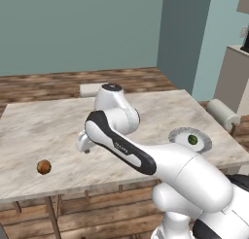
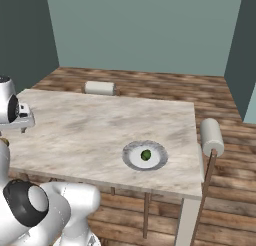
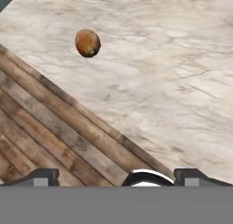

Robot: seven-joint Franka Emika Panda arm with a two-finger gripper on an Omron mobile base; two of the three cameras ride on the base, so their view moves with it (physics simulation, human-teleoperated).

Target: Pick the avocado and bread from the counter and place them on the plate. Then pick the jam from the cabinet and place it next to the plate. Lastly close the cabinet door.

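Arm is folded up over the counter [image 1: 44, 121]: forearm reaches from the base toward the near-left part of the top, wrist bent, hand pointing down.

Gripper [image 3: 116, 176] hangs above the counter's near edge with nothing between the jaws, spread wide apart; the two dark fingertips [image 3: 43, 176] sit far to either side in the hand view. In the left base view the gripper [image 1: 83, 145] sits just right of and above the bread.

Bread [image 1: 44, 167] lies on the counter near the near-left edge, apart from the gripper, untouched. In the hand view the bread [image 3: 87, 43] is ahead of the fingers, close to the counter edge, more counter top beyond it.

Avocado [image 2: 146, 154] sits on the plate [image 2: 131, 157], near the counter's near-right side, well apart from the bread.
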